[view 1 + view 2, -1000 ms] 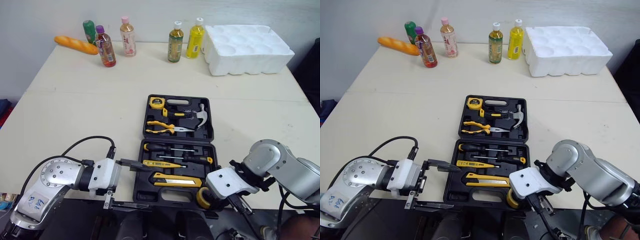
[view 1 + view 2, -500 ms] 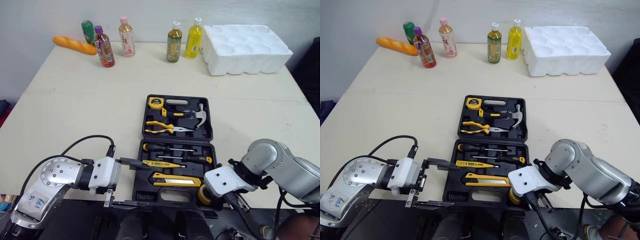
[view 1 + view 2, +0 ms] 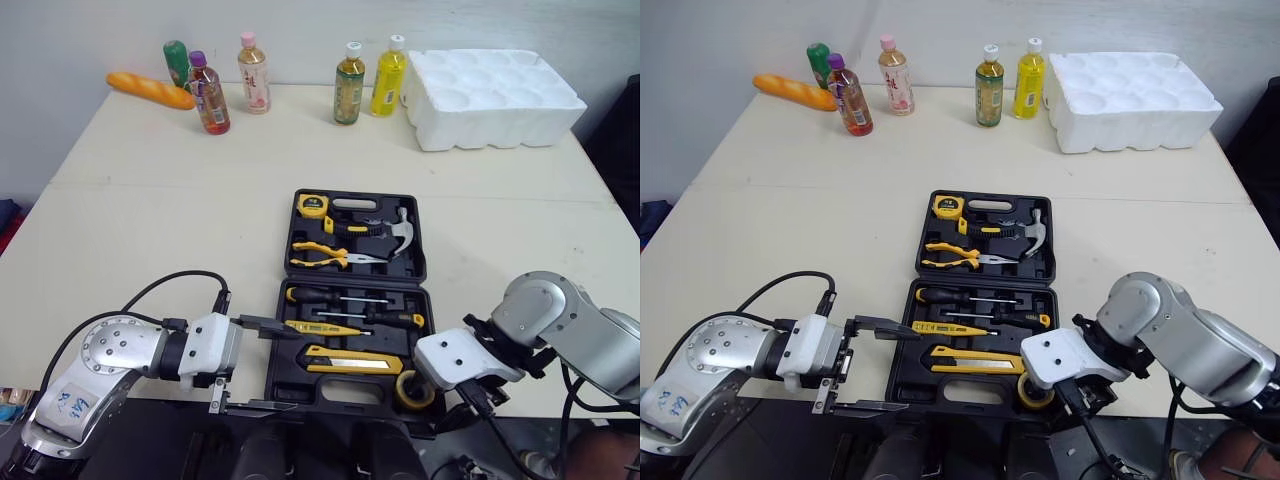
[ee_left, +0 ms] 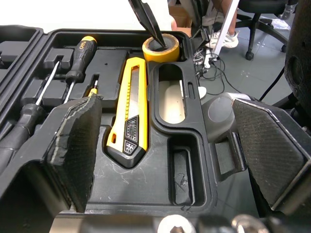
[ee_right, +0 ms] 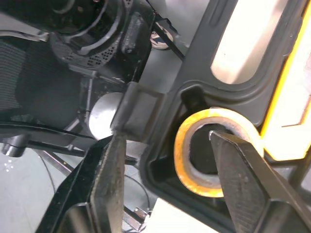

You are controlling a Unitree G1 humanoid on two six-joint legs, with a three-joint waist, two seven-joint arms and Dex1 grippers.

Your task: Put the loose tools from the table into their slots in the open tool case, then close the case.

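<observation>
The black tool case (image 3: 350, 282) lies open at the table's front edge, its lid holding a hammer (image 3: 398, 228), pliers (image 3: 320, 257) and a tape measure (image 3: 313, 205). Screwdrivers (image 3: 345, 298) and a yellow utility knife (image 4: 131, 116) fill slots in the base. A yellow tape roll (image 3: 415, 390) lies flat in the base's near right corner recess. My right gripper (image 5: 166, 137) is open there: one finger (image 5: 238, 179) stands inside the roll's hole (image 4: 160, 47), the other hangs outside the case wall. My left gripper (image 3: 262, 365) stands wide open at the case's near left edge, holding nothing.
Several bottles (image 3: 348, 85) and a bread loaf (image 3: 150, 90) line the table's far edge, with a white foam tray (image 3: 495, 95) at the back right. The case's front rim overhangs the table edge. Chair legs and cables (image 4: 228, 34) lie on the floor below.
My right gripper's fingers have parted and let go of the tape roll's wall; the roll now rests flat in the corner recess. The left arm has not moved.
</observation>
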